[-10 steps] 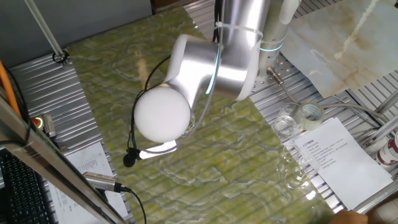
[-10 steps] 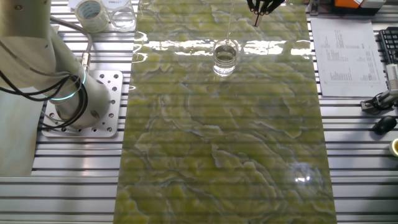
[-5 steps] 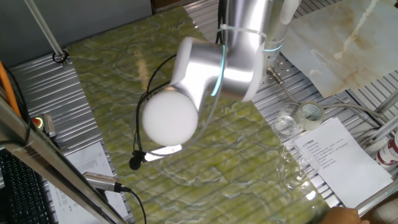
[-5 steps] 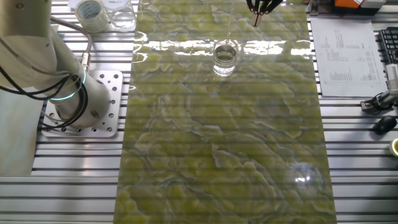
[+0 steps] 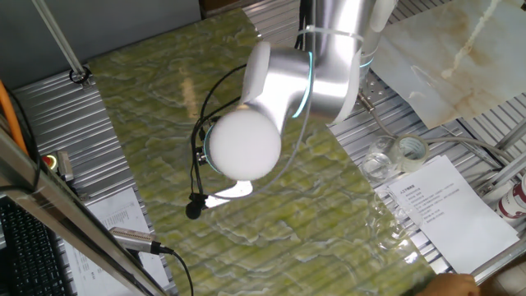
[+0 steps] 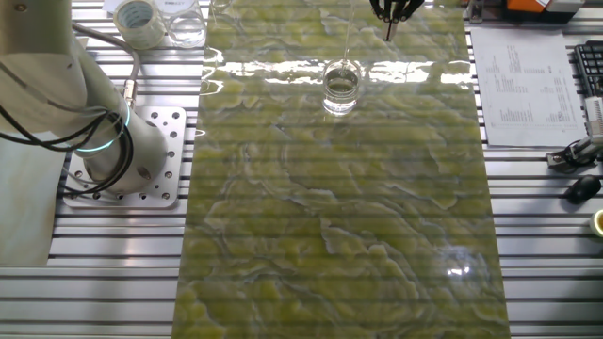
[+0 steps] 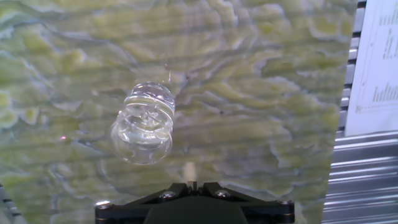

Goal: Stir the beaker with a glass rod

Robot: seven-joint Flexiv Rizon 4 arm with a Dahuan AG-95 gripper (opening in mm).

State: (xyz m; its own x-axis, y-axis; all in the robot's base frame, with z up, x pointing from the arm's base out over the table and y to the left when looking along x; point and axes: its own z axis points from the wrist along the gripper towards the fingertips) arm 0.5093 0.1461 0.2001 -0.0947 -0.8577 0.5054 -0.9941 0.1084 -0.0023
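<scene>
The beaker (image 6: 341,87) stands upright on the green marbled mat (image 6: 339,207), near its far edge, with a little clear liquid in it. The glass rod (image 6: 347,33) is the short thin stick below the gripper, to the right of the beaker. In the hand view the beaker (image 7: 144,121) lies up and left of my gripper (image 7: 193,185). The gripper is shut on the rod, which shows as a pale blurred streak (image 7: 188,169) just ahead of the fingertips. In one fixed view the arm (image 5: 271,115) hides the gripper and the beaker.
A tape roll (image 6: 137,19) and clear glass vessels (image 6: 186,24) sit by the arm's base (image 6: 122,155); they also show beside a printed sheet (image 5: 444,205). Another sheet (image 6: 518,80) lies off the mat. A black cable plug (image 5: 194,210) hangs under the arm.
The arm has swung to the right in one fixed view. The beaker has stayed in place and the rod is still held clear of it.
</scene>
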